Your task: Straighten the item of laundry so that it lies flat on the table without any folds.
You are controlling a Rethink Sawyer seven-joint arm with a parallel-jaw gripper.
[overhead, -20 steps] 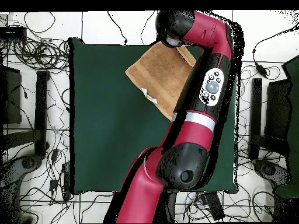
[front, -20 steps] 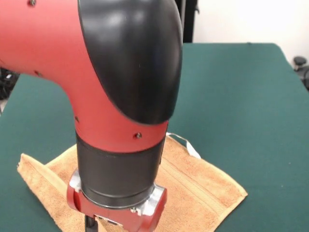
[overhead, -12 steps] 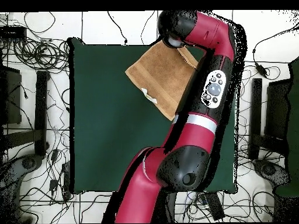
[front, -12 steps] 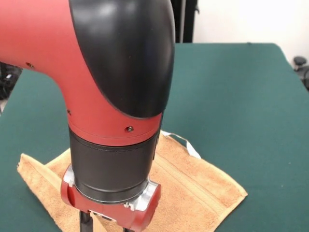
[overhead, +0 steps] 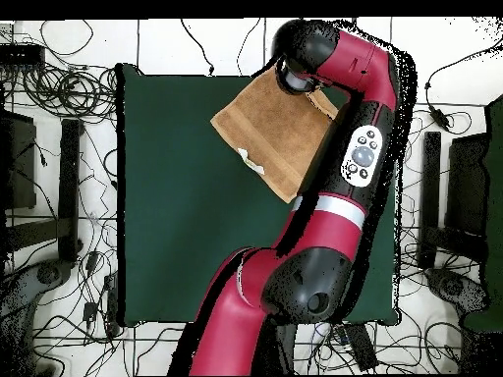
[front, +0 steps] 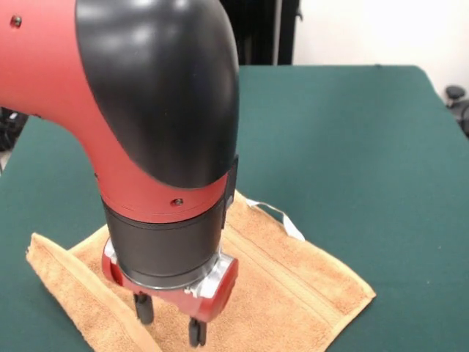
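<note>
Low in the front view's left half: gripper [front: 171,323] with two dark fingertips spread apart over the orange-tan terry towel [front: 293,282], nothing pinched. Towel spread near the green table's [front: 366,147] bottom edge, white loop tag [front: 282,218] on its upper edge, left border turned up in a ridge.

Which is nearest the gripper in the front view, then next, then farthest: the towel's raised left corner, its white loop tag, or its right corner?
1. Raised left corner, left of the gripper.
2. White loop tag, behind it to the right.
3. Right corner, far right.

The first two are fairly close; the right corner is plainly farthest.
</note>
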